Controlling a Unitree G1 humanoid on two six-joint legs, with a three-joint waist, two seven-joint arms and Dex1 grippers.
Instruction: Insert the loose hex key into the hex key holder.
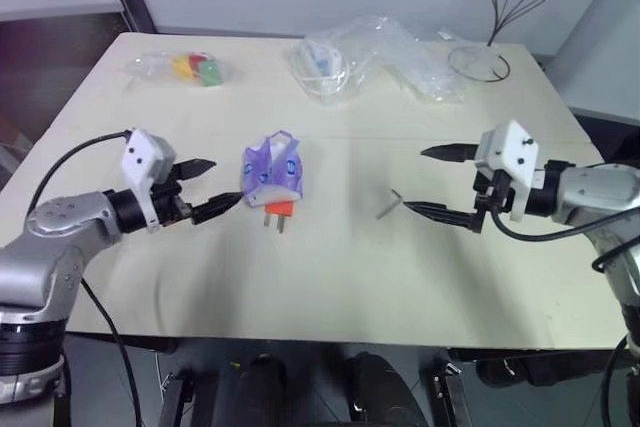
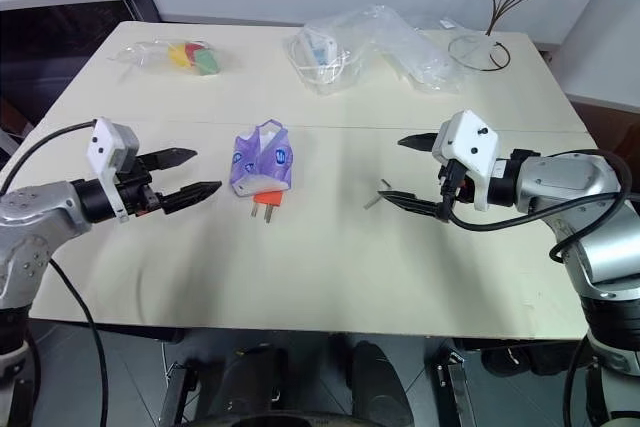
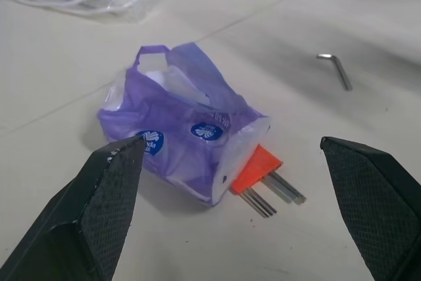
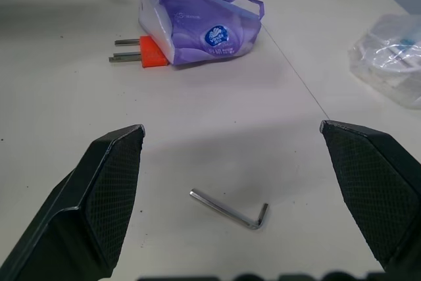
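Your right gripper (image 2: 408,171) gapes wide, empty; the loose hex key (image 4: 231,209) lies flat on the table (image 1: 330,287) just ahead between its fingers. Your left gripper (image 1: 213,187) likewise wide, empty; the hex key holder (image 3: 258,169) sits just beyond its fingertips, half under the purple pouch (image 3: 181,129)

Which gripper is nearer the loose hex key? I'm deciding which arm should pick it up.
Right. The right gripper hovers open beside the loose hex key; the left gripper is open across the table, beyond the purple pouch and the hex key holder.
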